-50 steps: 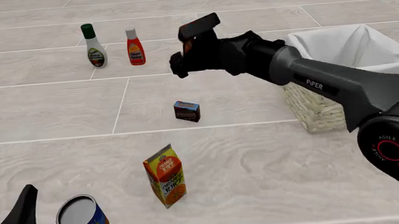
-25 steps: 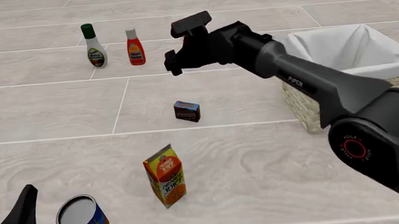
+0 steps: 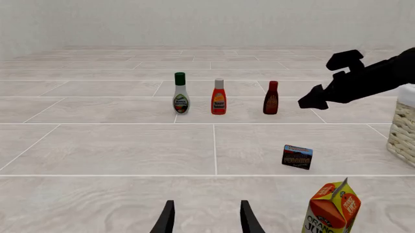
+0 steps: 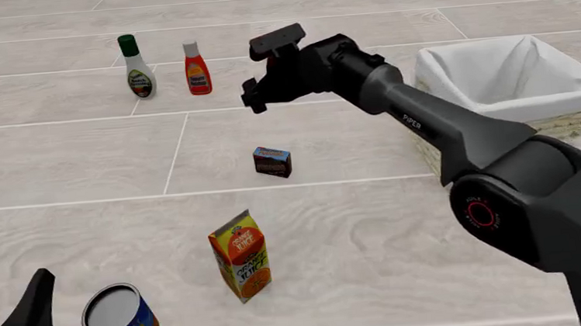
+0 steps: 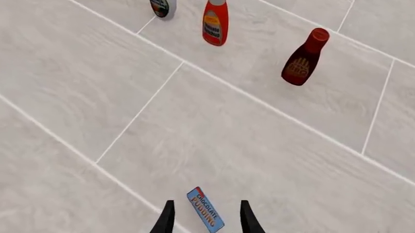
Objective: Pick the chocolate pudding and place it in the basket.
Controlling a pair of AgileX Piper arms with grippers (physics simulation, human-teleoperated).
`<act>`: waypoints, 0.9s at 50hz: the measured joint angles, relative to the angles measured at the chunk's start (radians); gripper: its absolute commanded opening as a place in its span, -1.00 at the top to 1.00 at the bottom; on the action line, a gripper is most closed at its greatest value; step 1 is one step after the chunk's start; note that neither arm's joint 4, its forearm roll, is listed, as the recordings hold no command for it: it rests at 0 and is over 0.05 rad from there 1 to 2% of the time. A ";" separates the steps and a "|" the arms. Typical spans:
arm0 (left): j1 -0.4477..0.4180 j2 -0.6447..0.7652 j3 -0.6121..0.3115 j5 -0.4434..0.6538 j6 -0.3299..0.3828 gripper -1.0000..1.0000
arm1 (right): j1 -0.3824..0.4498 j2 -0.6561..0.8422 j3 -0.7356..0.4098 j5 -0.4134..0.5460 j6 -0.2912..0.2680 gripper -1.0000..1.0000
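**Materials and Finish**

I see a worktop [image 4: 83, 164] of pale, matt stone-like tiles. The basket [image 4: 457, 161] is rough woven wicker with smooth white cloth lining. The chocolate pudding [image 4: 272, 162] looks like printed card. The juice carton [image 4: 241, 256] is glossy card; the can [image 4: 119, 322] has a shiny metal top. My right hand [image 4: 254, 94] is matt black.

Pale tiled table [image 4: 83, 164] carries chocolate pudding [image 4: 272, 162], juice carton [image 4: 241, 256], can [image 4: 119, 323], three bottles [image 3: 218, 97], basket [image 4: 446, 162].

The chocolate pudding [image 5: 205, 216] box reads "CHOCOLATE PUDDING", the orange carton [image 4: 241, 256] "ORANGE JUICE", the right arm [image 4: 444, 131] "PiPER"
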 measured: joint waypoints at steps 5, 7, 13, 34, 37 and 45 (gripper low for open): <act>0.000 0.000 0.000 0.000 0.000 -1.00 | -0.002 0.014 -0.004 0.001 0.002 -1.00; 0.000 0.000 0.000 0.000 0.000 -1.00 | -0.003 0.017 0.000 -0.003 0.003 -1.00; 0.000 0.000 0.000 0.000 0.000 -1.00 | -0.004 0.024 0.017 -0.015 0.005 -1.00; 0.000 0.000 0.000 0.000 0.000 -1.00 | -0.009 0.069 0.047 -0.049 0.018 -1.00; 0.000 0.000 0.000 0.000 0.000 -1.00 | -0.010 0.078 0.044 -0.051 0.018 -1.00; 0.000 0.000 0.000 0.000 0.000 -1.00 | -0.016 0.106 0.028 -0.051 0.020 -1.00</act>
